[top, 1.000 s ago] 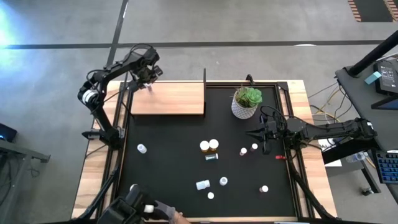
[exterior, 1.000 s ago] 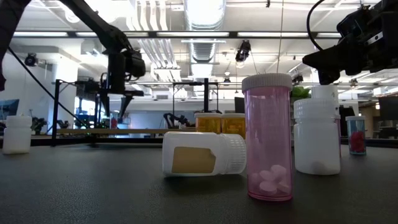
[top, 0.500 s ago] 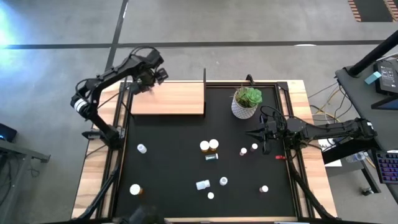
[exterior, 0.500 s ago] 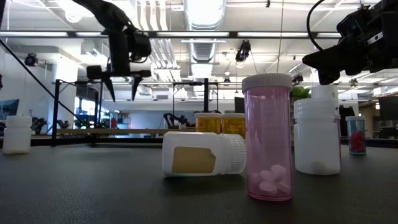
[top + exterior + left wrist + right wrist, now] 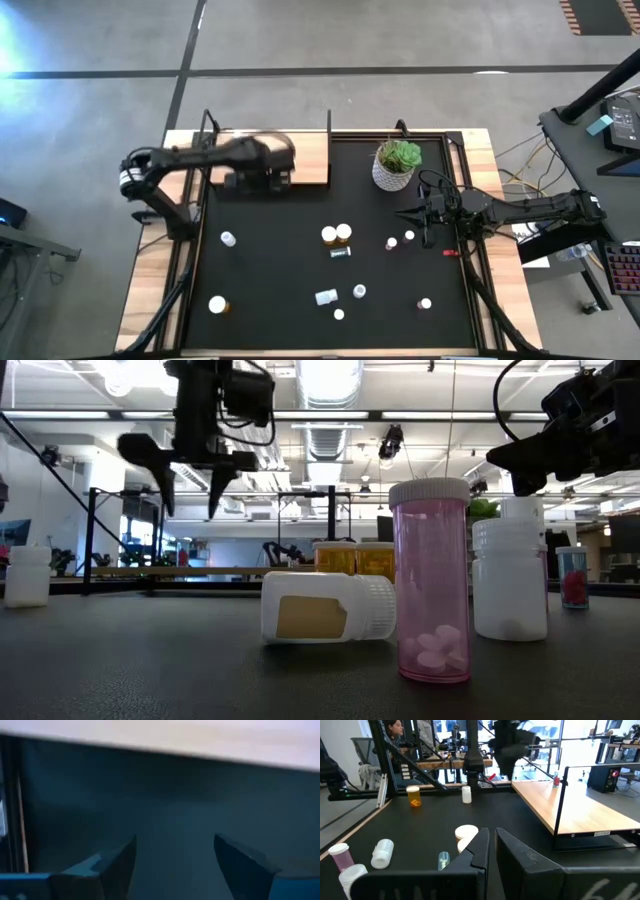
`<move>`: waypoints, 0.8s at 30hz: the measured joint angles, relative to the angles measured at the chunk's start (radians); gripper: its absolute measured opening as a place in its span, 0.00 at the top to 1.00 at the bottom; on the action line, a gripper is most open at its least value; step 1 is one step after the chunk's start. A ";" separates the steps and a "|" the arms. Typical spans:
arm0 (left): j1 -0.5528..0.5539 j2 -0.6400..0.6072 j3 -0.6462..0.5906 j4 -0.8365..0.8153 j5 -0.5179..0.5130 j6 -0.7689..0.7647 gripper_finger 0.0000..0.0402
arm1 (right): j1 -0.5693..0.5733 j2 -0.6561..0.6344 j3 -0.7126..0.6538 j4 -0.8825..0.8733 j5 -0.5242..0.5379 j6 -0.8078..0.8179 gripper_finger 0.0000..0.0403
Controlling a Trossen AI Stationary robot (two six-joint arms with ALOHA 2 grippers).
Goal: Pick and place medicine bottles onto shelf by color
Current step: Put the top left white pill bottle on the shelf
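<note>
Shelf: light-wood board with thin black posts, my landmark for every entry below; one small bottle stands at its far corner, seen from my right wrist.

Left gripper: mine, raised over the black mat just in front of the shelf's front edge. Fingers parted to a medium gap, nothing between them.

Right gripper: mine, waiting well to the right of the shelf, beside the plant pot. Fingers pressed together, empty.

Medicine bottles, all on the mat in front of the shelf:
- orange pair, upright and touching, nearest the shelf's right end;
- white bottle, alone, below the shelf's left end;
- orange bottle with white cap, farther out on that same side;
- white bottle lying on its side, with small white ones near it;
- pink bottle, upright, far from the shelf, closest to the low camera;
- small pieces beside my right gripper, too small to sort by colour.

Step in hand, by my judgement: fetching the next bottle with my left gripper. Advice to myself: choose the lone white bottle, since nothing crowds it; open wider than its cap, come straight down, close on the body below the cap, lift clear of the posts before crossing to the shelf. Avoid the touching pair until I can take one without toppling its neighbour.
</note>
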 joint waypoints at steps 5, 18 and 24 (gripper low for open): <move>-0.164 -0.035 -0.085 -0.005 -0.042 -0.232 0.38 | 0.000 0.000 0.000 0.000 0.000 0.000 0.94; -0.395 -0.083 -0.299 0.013 0.030 -0.749 0.38 | 0.000 0.000 0.000 0.000 0.000 0.000 0.94; -0.439 -0.136 -0.352 0.015 0.045 -0.901 0.38 | 0.000 0.000 0.000 0.000 0.000 0.000 0.94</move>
